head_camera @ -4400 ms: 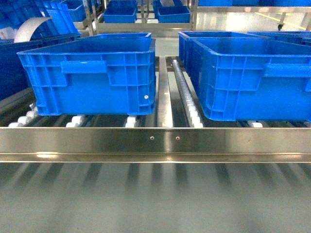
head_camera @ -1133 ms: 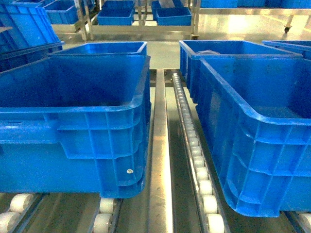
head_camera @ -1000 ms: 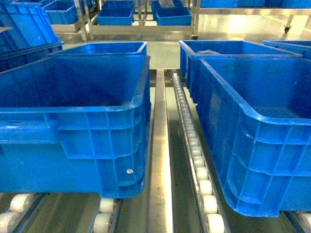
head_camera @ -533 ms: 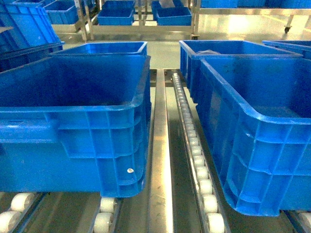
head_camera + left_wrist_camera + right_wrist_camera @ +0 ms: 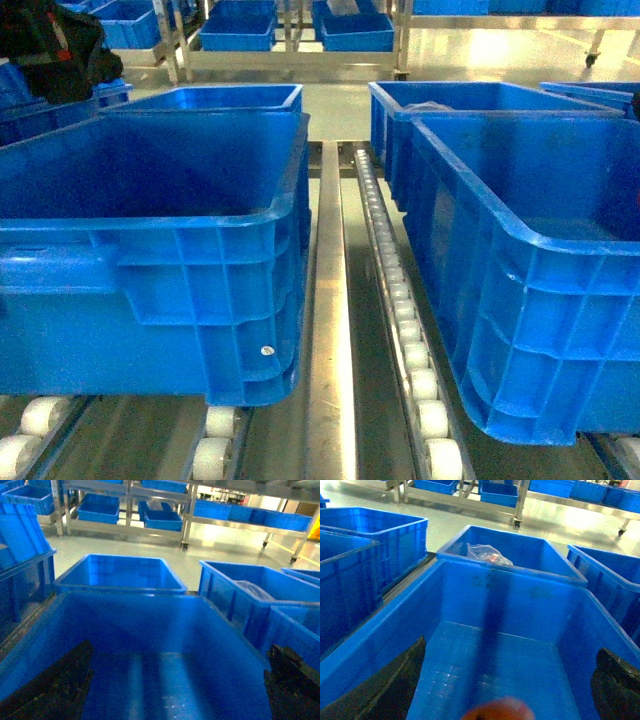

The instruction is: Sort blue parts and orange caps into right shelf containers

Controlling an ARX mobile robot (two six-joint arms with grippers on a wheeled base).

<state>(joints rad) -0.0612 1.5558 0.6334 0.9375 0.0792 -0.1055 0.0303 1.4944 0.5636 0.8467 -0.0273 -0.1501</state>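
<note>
I am looking into the near left container (image 5: 200, 290) and the near right container (image 5: 520, 320) on the shelf (image 5: 330, 330), whose white rollers (image 5: 405, 330) are running up the middle of the head view. The left gripper (image 5: 170, 690) is hanging over the left bin, its dark fingers (image 5: 55, 685) showing at the lower corners of its wrist view, spread wide apart and touching nothing. The right gripper (image 5: 505, 690) is likewise standing wide apart over the right bin; a blurred orange-red shape (image 5: 497, 711) is sitting at the bottom edge between the fingers, and I cannot tell whether anything is gripping it. A clear plastic bag (image 5: 487, 554) is lying in the far bin (image 5: 520, 550), upper centre.
</note>
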